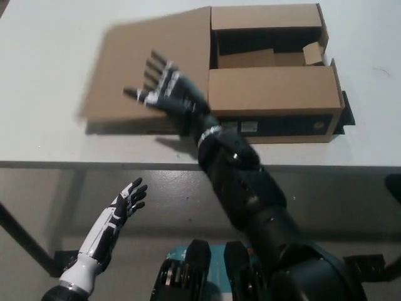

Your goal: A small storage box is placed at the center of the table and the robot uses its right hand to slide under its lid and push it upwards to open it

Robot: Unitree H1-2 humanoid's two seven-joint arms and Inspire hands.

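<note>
Nearest the robot, the white left hand (119, 213) hangs idle below the near edge of the table (50, 81), at the lower left, its fingers spread apart and holding nothing; it has no part in the job, so it is parked clear of the work. Above it, the black right arm reaches up from the bottom right and across the table edge, ending in the right hand (166, 94), which hovers palm-open with its fingers (153, 66) fanned apart and gripping nothing. That flat, splayed pose suits pushing a panel rather than grasping it. Behind the hand lies the lid (150, 69) of the cardboard storage box (272, 94), a wide flap swung out to the left and lying low over the white table, apparently near flat, though its blurred edge leaves the exact angle unclear. Whether the hand touches it cannot be told. The box itself sits on the far middle-right of the table, its interior exposed, with a narrower flap along its near side folded over. Judged from this, the opening looks essentially done.
</note>
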